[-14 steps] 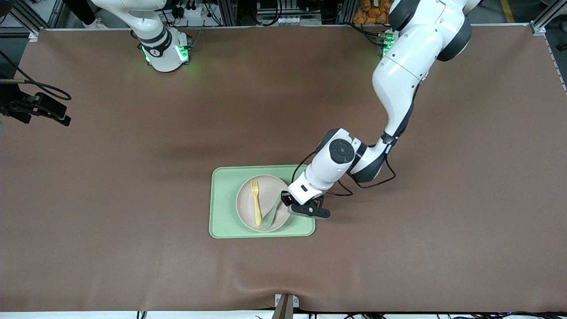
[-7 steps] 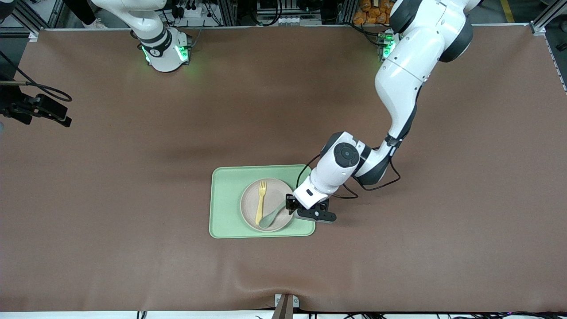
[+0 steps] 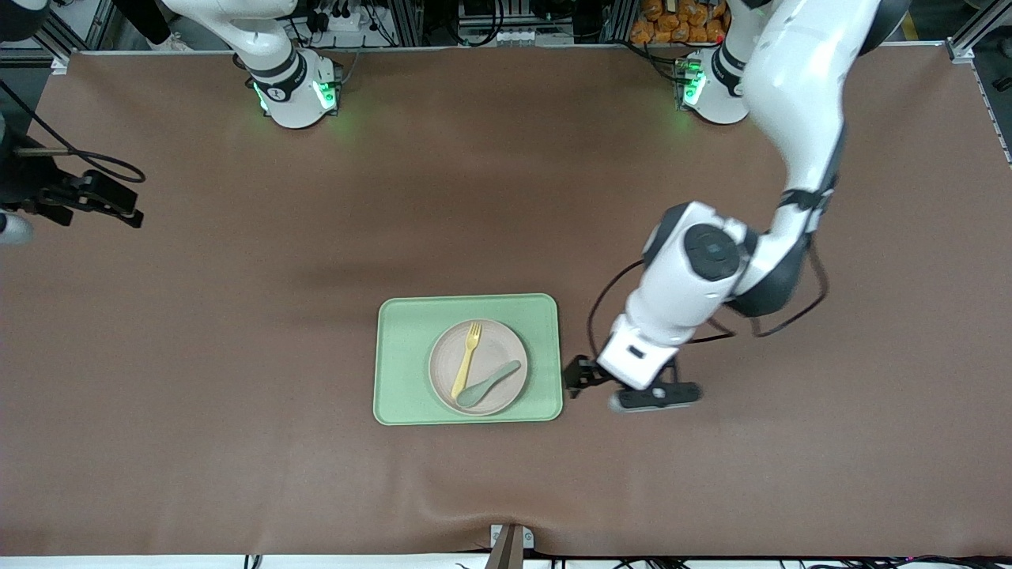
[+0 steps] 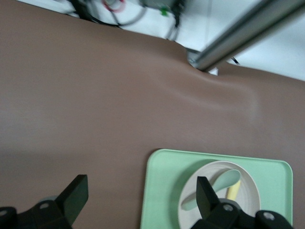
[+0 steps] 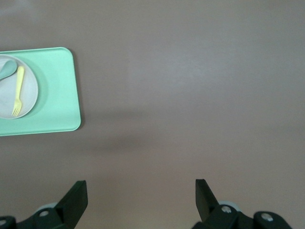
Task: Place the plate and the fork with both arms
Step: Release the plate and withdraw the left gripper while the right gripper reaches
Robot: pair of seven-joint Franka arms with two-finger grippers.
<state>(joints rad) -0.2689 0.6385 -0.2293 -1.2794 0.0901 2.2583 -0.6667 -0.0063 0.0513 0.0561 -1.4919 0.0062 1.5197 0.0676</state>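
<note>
Open left pincer [image 4: 138,202] over table [image 4: 86,105] beside tray [image 4: 162,176].

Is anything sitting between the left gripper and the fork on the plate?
Nothing visible blocks it. The left gripper, open, hangs over bare table just off the green tray. The fork lies on the plate, with only a spoon resting beside it, its bowl touching the fork's handle.

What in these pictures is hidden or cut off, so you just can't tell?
- Right arm: the front view's edge cuts it off; its wrist view shows only the open fingertips.
- Spoon: cut by the right wrist view's edge.
- Fork: in the left wrist view, mostly hidden by a left pincer finger.
- Plate: its lower part there is hidden by the same finger.
</note>
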